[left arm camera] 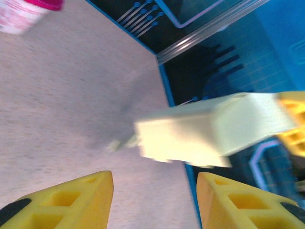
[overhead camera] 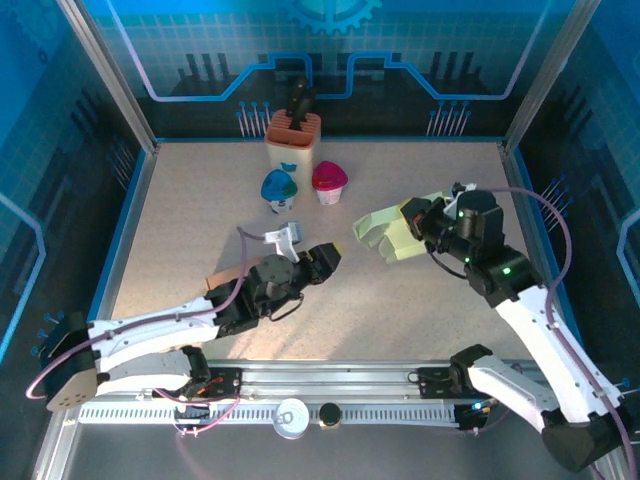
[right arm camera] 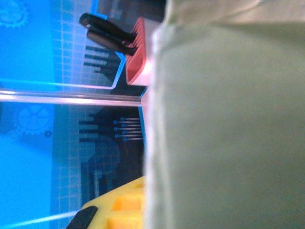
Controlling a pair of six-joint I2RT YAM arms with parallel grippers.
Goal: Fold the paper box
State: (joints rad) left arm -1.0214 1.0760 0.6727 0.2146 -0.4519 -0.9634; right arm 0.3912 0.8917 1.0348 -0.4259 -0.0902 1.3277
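We see the pale green paper box right of the middle of the speckled beige table, at the tip of the right gripper, whose jaws are closed on the box's right end. From the left wrist, the box seems lifted off the tabletop, with a faint shadow beneath, and a yellow finger of the right gripper pinches it at the far right. The left gripper sits just left of the box, apart from it. Its yellow fingers stand partly spread with nothing between them, and the box lies ahead of the gap, untouched. From the right wrist, the box lies close against a yellow finger
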